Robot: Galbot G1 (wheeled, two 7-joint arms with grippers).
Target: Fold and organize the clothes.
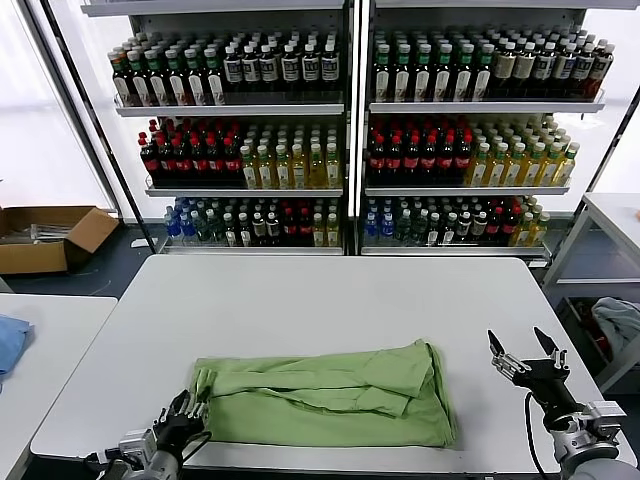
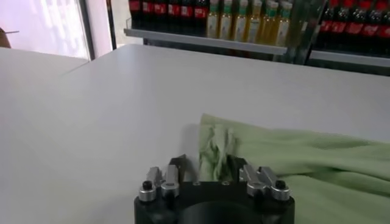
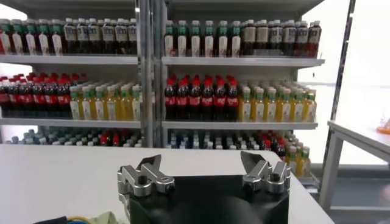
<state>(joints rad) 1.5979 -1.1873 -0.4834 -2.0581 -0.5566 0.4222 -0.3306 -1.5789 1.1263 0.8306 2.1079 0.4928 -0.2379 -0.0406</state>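
The light green polo shirt [image 1: 330, 395] lies folded into a wide rectangle on the white table [image 1: 320, 300], near its front edge. No collar or logo shows. My left gripper [image 1: 185, 406] sits at the shirt's left edge. In the left wrist view the left gripper [image 2: 207, 163] is open, and the bunched edge of the shirt [image 2: 214, 149] lies between its fingers, close to one and apart from the other. My right gripper [image 1: 527, 348] is open and empty above the table, right of the shirt. The right wrist view shows the right gripper [image 3: 201, 161] facing the shelves.
Shelves of bottles [image 1: 350, 130] stand behind the table. A cardboard box [image 1: 45, 235] lies on the floor at the back left. A blue cloth [image 1: 10, 340] lies on a left side table. A grey-white cloth [image 1: 618, 325] and another table [image 1: 615, 212] are at the right.
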